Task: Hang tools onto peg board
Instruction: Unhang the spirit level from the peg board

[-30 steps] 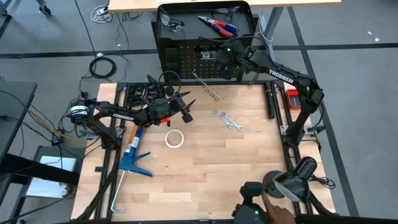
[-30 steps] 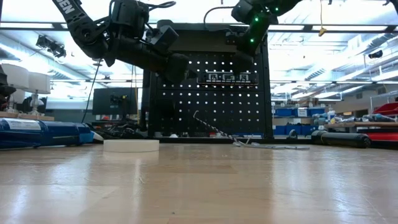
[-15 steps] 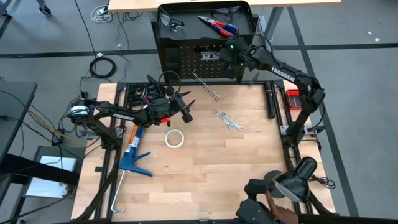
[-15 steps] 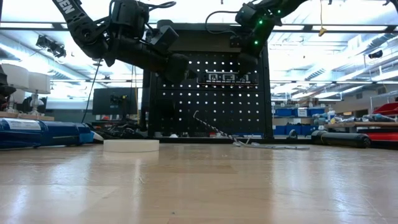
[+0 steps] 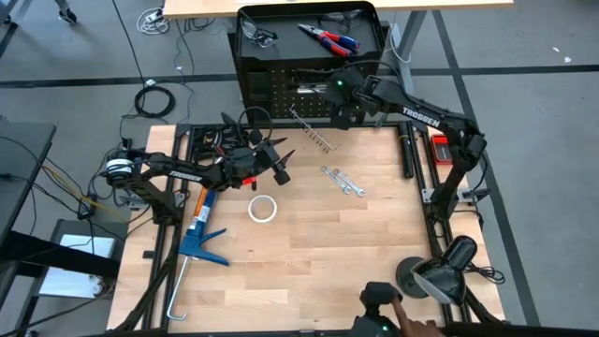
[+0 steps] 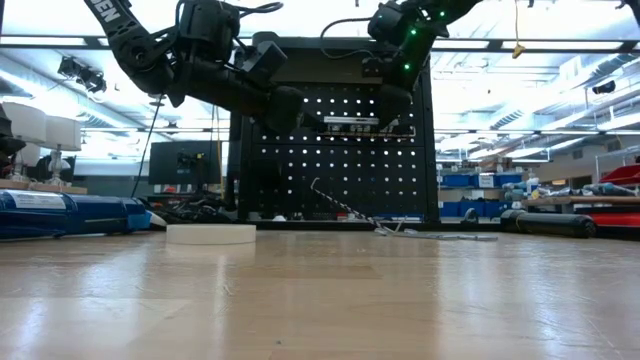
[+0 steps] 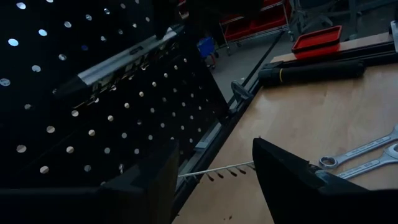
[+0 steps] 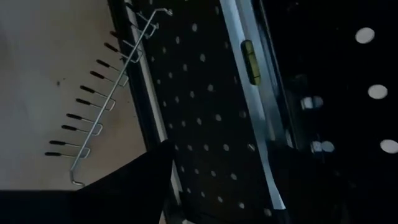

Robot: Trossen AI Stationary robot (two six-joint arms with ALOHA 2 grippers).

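Two wrenches (image 5: 343,181), flat polished steel, lie on the wooden table (image 5: 309,253) at its centre. At 12 o'clock, the right gripper (image 5: 339,105) holds the slim bar (image 6: 348,122) between its jaws in front of the perforated peg board (image 5: 271,94); a bump could knock it loose. Left gripper (image 5: 281,161), open, waits at 10 o'clock.

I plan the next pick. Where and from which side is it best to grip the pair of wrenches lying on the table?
The two silver wrenches lie flat and side by side, slanted across the wooden table, with bare wood around them. Probably come straight down from above, jaws set across the slim shafts at mid-length, away from the wider ends. The right gripper is nearer, now at the peg board.
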